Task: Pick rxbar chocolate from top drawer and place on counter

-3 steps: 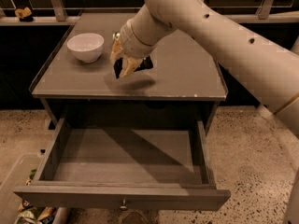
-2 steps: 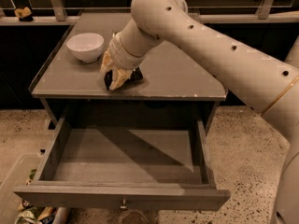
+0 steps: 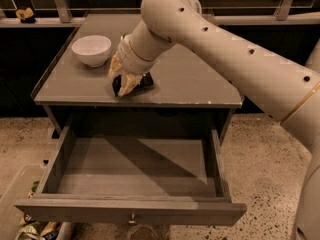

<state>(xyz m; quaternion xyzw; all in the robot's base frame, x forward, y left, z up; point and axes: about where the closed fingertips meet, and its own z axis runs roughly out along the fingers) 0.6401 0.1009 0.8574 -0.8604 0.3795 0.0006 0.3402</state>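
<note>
You'll find the rxbar chocolate [image 3: 145, 80] down at the counter [image 3: 190, 79], lying flat or nearly so, to the right of the white bowl [image 3: 91, 50] and nearer the front edge than the bowl is; whether its whole underside is touching the surface, you cannot tell from this view. Your gripper [image 3: 124, 84] sits right over the bar's left part, just to the right of the bowl and a little forward of it, and its tan fingers [image 3: 129, 83] are opening around the dark wrapper, one on each side, so only the bar's right end and a sliver at the left show past them. The pale arm [image 3: 225, 49] comes in from the right, well away from the bowl, and bends down over the middle of the counter to reach that spot. Below the bowl and forward of it, the top drawer [image 3: 75, 209] is pulled fully out, its grey floor bare, with the small metal knob [image 3: 132, 217] at the middle of its front panel. Speckled floor [image 3: 260, 149] lies lower right of the bowl
</note>
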